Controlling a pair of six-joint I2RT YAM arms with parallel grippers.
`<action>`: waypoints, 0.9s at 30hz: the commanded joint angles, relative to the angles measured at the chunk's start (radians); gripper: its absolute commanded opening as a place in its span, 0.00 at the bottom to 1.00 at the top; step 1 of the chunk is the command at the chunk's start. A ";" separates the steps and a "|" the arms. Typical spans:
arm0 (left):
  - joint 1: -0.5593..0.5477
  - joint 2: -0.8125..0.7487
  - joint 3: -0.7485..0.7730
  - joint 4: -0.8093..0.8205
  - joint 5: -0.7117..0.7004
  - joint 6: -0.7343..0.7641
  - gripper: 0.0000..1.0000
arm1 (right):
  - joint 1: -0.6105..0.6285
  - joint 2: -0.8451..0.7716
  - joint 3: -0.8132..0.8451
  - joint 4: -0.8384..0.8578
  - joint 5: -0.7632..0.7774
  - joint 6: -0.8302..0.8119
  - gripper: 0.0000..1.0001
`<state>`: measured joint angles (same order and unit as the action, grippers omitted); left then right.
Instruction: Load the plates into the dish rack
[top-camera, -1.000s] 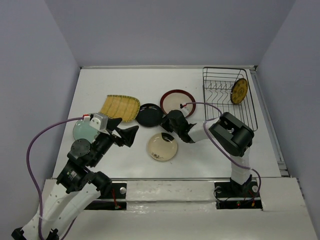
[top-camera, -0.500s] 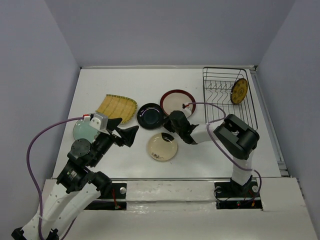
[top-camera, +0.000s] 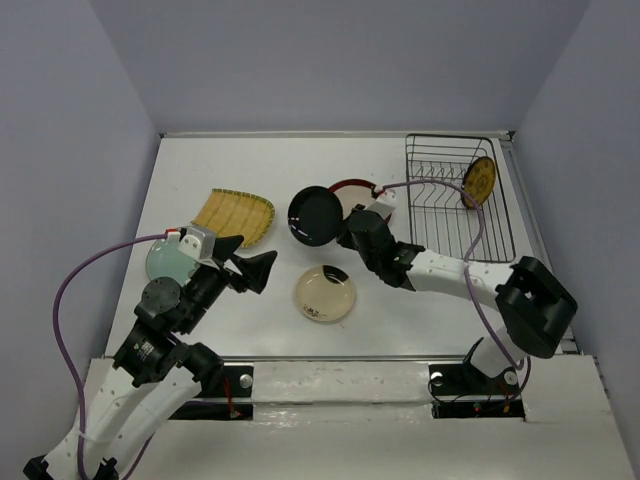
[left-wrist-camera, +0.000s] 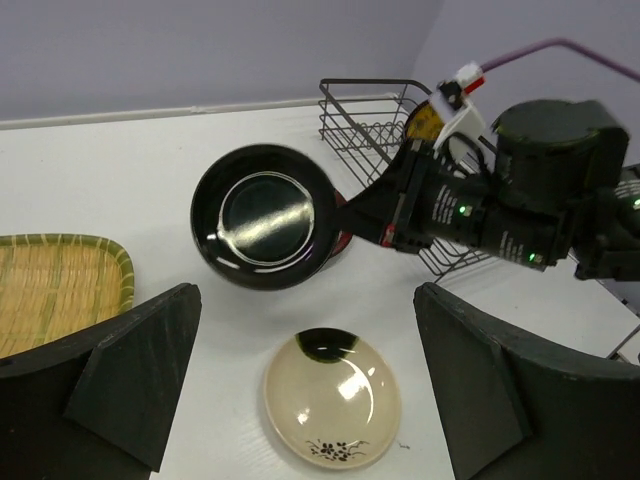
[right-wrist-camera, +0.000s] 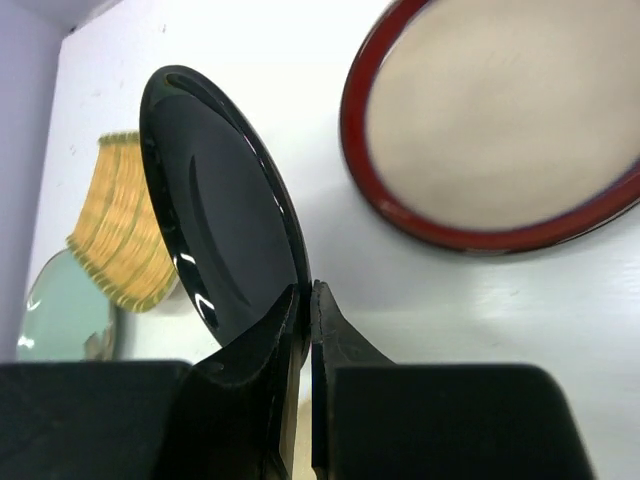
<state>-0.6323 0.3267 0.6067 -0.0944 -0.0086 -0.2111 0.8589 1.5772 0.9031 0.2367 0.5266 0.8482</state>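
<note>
White table (top-camera: 250, 170) under lilac walls: the right gripper (right-wrist-camera: 305, 300) is clamped on the rim of the small black plate (right-wrist-camera: 215, 210) — lifted and tilted, at 9 o'clock of the dish rack (top-camera: 452, 138). The left gripper (top-camera: 255, 255) hangs with jaws spread at 8 o'clock — just beside the pale green plate (top-camera: 165, 262).

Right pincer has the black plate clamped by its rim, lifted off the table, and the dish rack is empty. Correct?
Not quite. The right pincer does clamp the black plate by its rim, clear of the table, but the dish rack is not empty. The top external view shows a small yellow patterned plate standing in it.
</note>
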 joint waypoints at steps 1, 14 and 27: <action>0.006 -0.015 0.038 0.053 0.035 0.006 0.99 | -0.021 -0.141 0.109 -0.112 0.248 -0.262 0.07; -0.009 -0.078 0.036 0.053 0.045 0.006 0.99 | -0.506 -0.249 0.388 -0.476 0.418 -0.745 0.07; -0.040 -0.098 0.036 0.047 0.035 0.007 0.99 | -0.689 -0.028 0.569 -0.496 0.481 -0.968 0.07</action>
<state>-0.6640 0.2443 0.6067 -0.0944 0.0250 -0.2108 0.1879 1.5238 1.4158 -0.2626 0.9649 -0.0471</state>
